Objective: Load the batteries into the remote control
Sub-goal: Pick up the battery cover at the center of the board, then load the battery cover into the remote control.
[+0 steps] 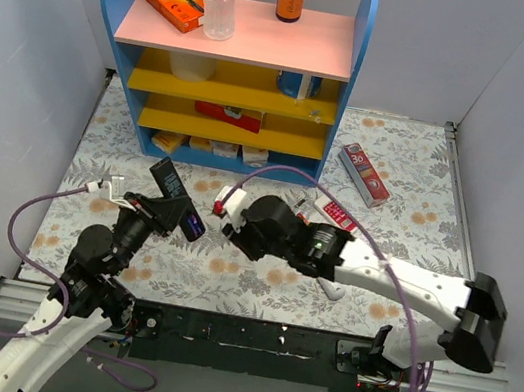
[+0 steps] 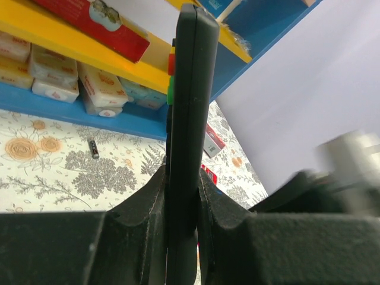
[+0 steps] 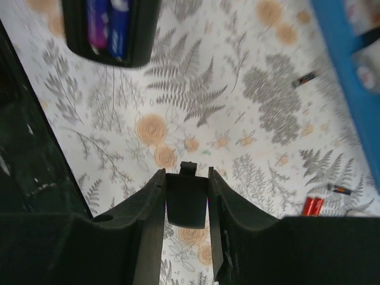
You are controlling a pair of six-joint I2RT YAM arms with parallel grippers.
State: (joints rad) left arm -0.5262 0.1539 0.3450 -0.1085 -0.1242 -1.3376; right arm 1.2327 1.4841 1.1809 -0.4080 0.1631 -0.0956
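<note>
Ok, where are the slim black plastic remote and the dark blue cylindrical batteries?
slim black plastic remote [image 2: 190, 119]: left wrist view, side edge.
dark blue cylindrical batteries [image 3: 117, 27]: right wrist view, one cell's side.

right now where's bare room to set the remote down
Bare cloth right of the box, and the near strip between left arm and right arm. Crowded around the remote and before the shelf, where batteries lie.

A robot lab's test cell: plain white partition walls [image 1: 21, 62] box in a counter [image 1: 418, 173] under a floral cloth, two cabled arms [image 1: 399, 281] on a metal rail [image 1: 238, 334], a small blue shelf [image 1: 362, 41] stocked with household goods
</note>
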